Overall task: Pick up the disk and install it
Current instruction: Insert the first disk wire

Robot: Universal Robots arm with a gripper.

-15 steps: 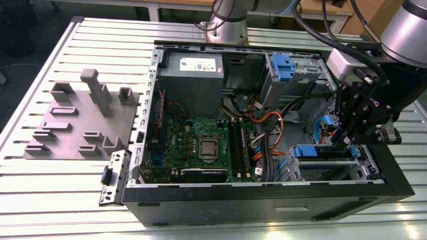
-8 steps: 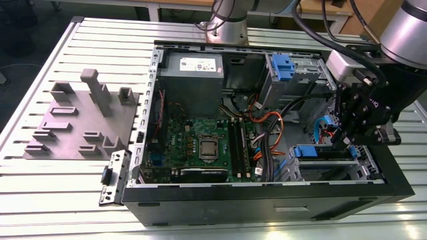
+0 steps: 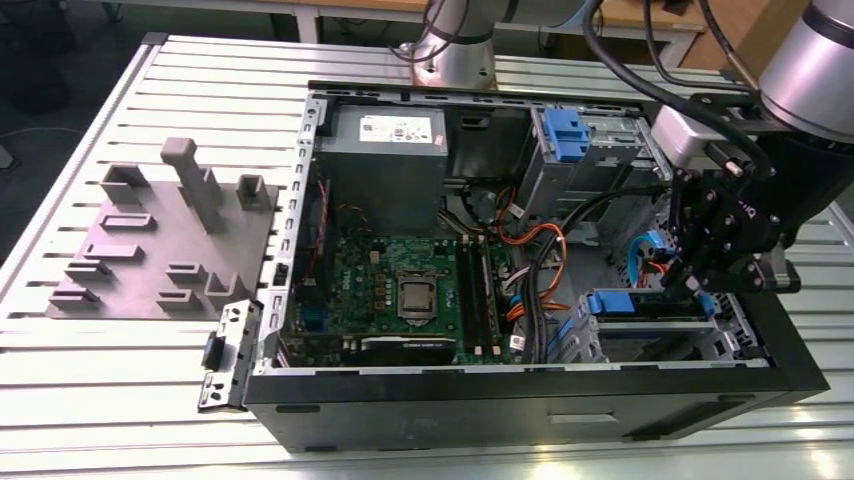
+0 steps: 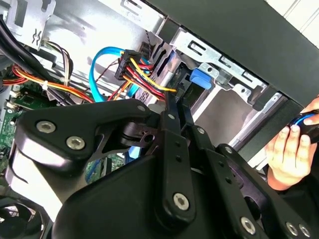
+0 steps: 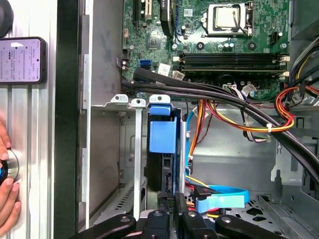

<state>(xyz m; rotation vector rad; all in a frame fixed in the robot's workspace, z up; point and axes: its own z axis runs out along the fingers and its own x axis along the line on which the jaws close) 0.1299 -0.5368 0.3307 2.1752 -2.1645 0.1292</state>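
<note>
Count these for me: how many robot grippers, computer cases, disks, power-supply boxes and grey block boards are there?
gripper: 1
computer case: 1
disk: 1
power-supply box: 1
grey block board: 1
Total: 5

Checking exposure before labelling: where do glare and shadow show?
Exterior view: the ribbed metal table glares nearest the camera, and the metal drive cage is dark inside; first wrist view: the disk in its blue plastic carrier is evenly lit; second wrist view: the pale metal case wall washes out.
</note>
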